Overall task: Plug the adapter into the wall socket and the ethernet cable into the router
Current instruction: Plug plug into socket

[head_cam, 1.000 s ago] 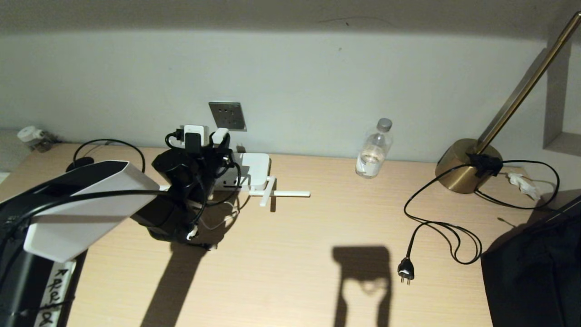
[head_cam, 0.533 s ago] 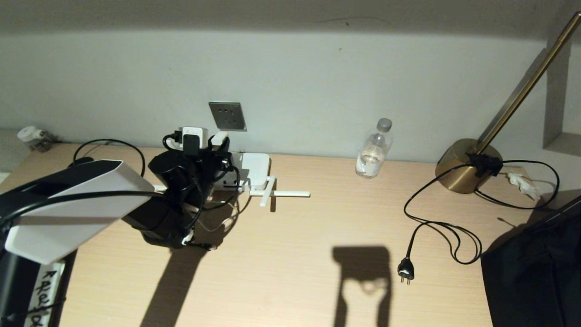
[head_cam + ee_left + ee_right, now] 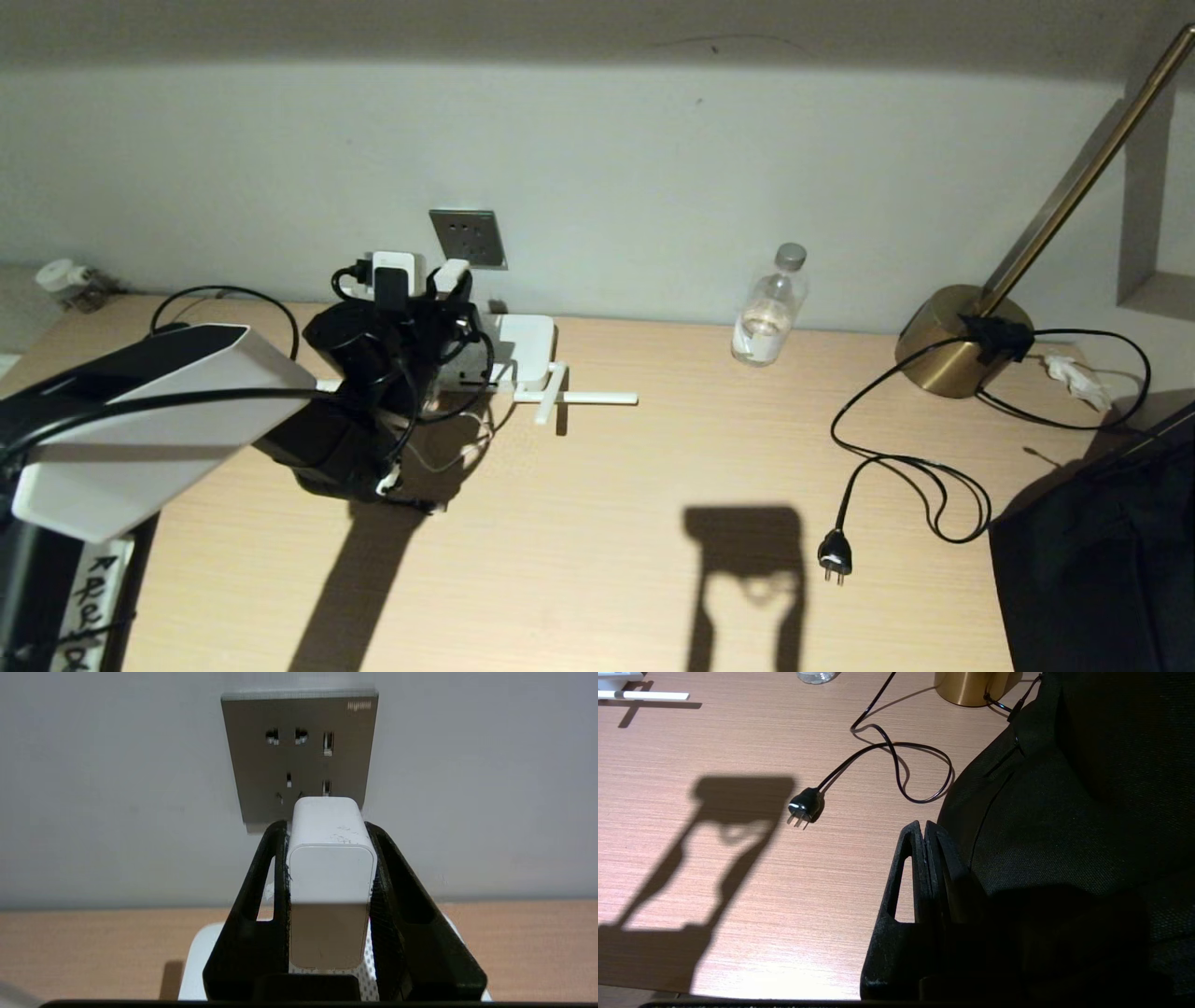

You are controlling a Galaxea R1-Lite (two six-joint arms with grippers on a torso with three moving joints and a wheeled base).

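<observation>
The left hand (image 3: 331,896) pinches the adapter (image 3: 331,877) just short of the wall socket (image 3: 299,756), not plugged in; the router (image 3: 523,350) at the bench's back edge awaits its cable. The right hand (image 3: 924,833) is pressed together.

Readable markings: almost none.
Wall socket (image 3: 299,756) carried a small brand mark in its corner, too blurred to read; a white strip (image 3: 89,607) on the robot's arm bore illegible handwritten characters.

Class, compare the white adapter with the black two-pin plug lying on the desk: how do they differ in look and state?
The adapter is a white block; the black plug is small, dark and rounded, its two pins showing. The adapter is held off the desk in the left claw, facing the wall socket; the plug lies loose on the desk. Neither is plugged in.
</observation>
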